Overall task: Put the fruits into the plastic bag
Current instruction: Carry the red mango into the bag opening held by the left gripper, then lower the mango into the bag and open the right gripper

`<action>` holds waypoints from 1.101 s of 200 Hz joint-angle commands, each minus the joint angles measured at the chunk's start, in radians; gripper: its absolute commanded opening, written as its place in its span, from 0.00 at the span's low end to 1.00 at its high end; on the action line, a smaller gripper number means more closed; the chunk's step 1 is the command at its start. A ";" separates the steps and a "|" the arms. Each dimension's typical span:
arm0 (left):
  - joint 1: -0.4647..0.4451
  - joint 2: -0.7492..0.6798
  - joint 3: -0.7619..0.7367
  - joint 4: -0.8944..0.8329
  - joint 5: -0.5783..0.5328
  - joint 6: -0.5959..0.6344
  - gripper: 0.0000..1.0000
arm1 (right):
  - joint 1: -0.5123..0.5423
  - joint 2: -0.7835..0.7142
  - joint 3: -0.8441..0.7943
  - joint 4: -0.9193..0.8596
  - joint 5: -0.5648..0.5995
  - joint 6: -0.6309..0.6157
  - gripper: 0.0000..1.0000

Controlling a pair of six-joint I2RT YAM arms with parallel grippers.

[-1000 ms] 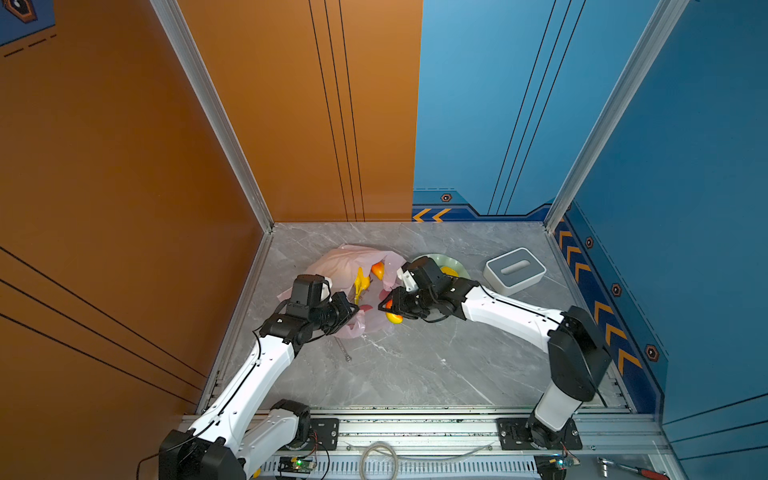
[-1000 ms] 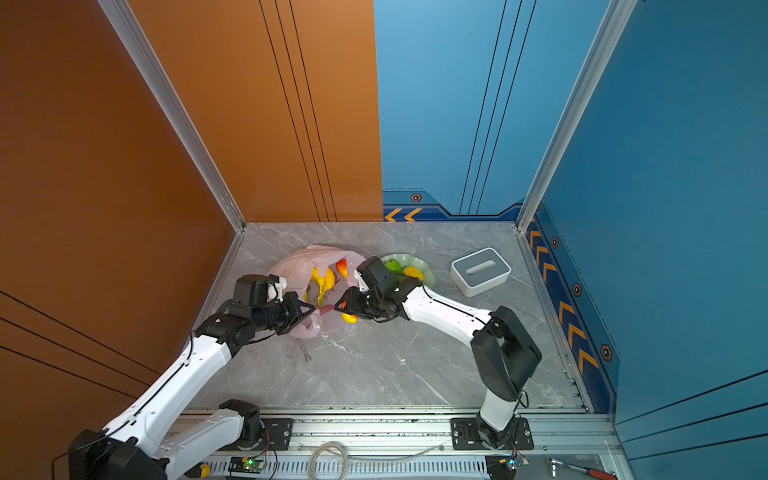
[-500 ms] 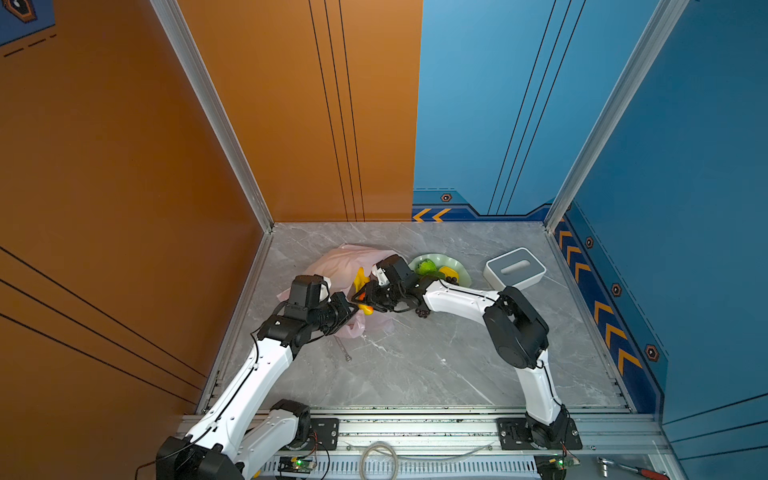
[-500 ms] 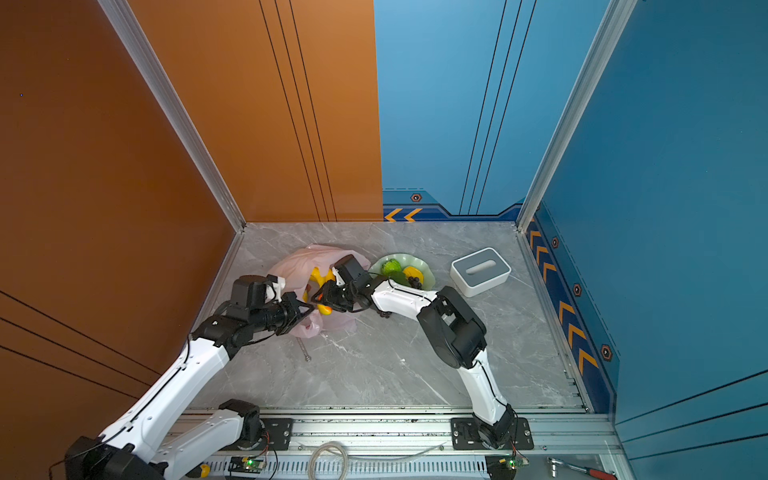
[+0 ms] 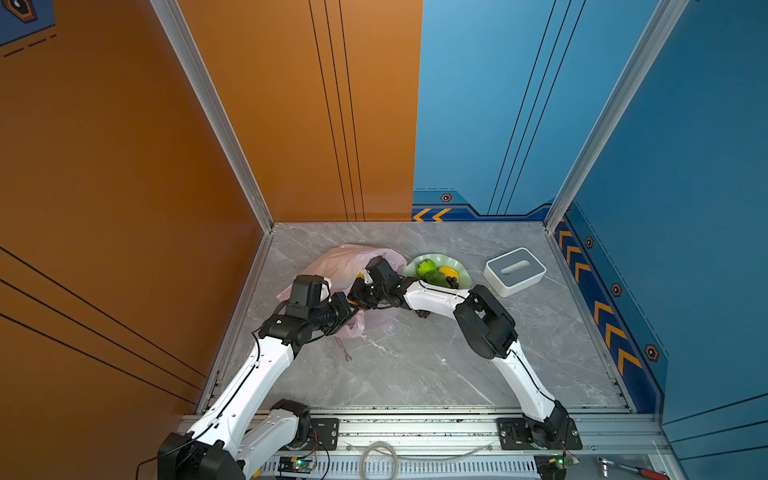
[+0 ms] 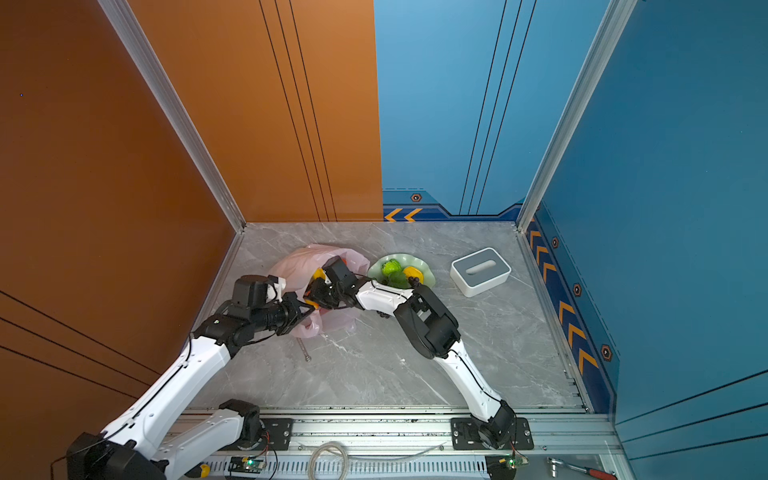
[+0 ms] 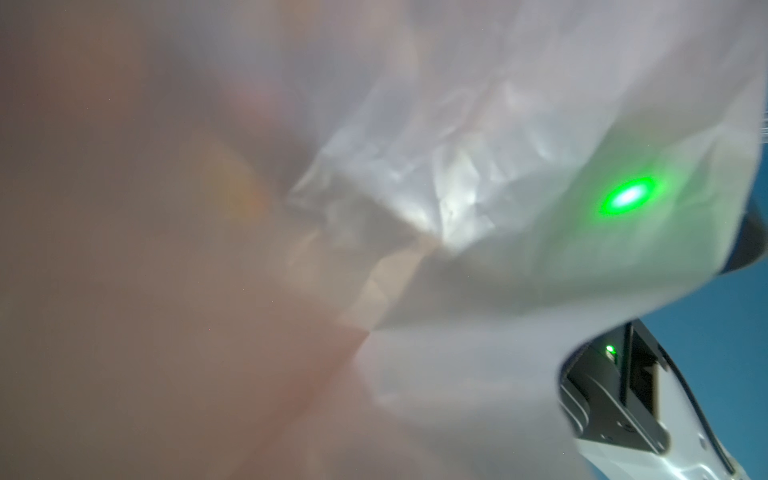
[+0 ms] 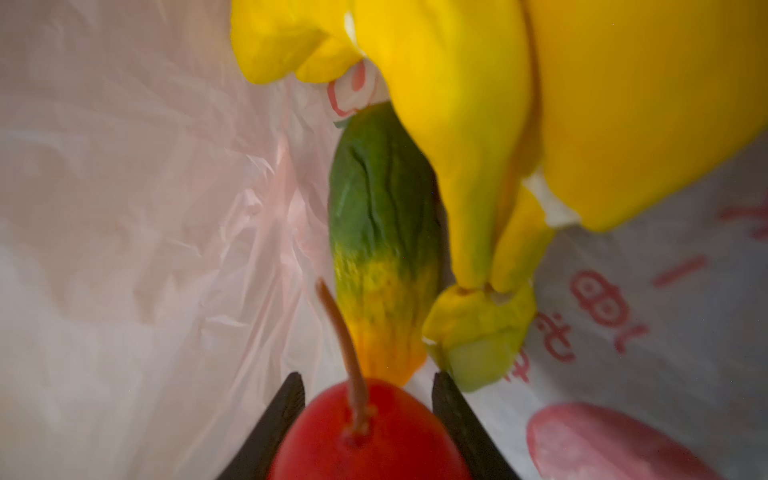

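Right fingers (image 8: 272,419), thrust into plastic bag (image 8: 145,249), pinch red mango (image 8: 365,436).

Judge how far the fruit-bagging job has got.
Done: the banana bunch and a green-orange fruit lie inside the plastic bag. In hand: the right end effector grips a red stemmed fruit inside the bag, unreleased; the left end effector, shut, seems to hold the bag's edge. Remaining: a green fruit, a yellow fruit and grapes in the pale green dish.
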 commanded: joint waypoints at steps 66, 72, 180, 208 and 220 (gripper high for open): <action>0.002 0.013 0.006 -0.007 0.001 -0.013 0.00 | -0.011 0.065 0.150 -0.073 0.028 -0.008 0.79; 0.003 0.013 0.005 -0.007 0.000 -0.012 0.00 | -0.013 0.061 0.148 -0.075 0.028 -0.010 0.79; 0.024 0.001 -0.008 -0.003 0.010 -0.010 0.00 | -0.018 -0.048 0.084 -0.265 0.135 -0.116 1.00; 0.029 0.006 -0.005 0.001 0.017 -0.008 0.00 | -0.016 -0.081 0.091 -0.314 0.192 -0.143 1.00; 0.030 0.008 0.000 0.000 0.018 -0.007 0.00 | -0.016 -0.095 0.102 -0.351 0.221 -0.168 1.00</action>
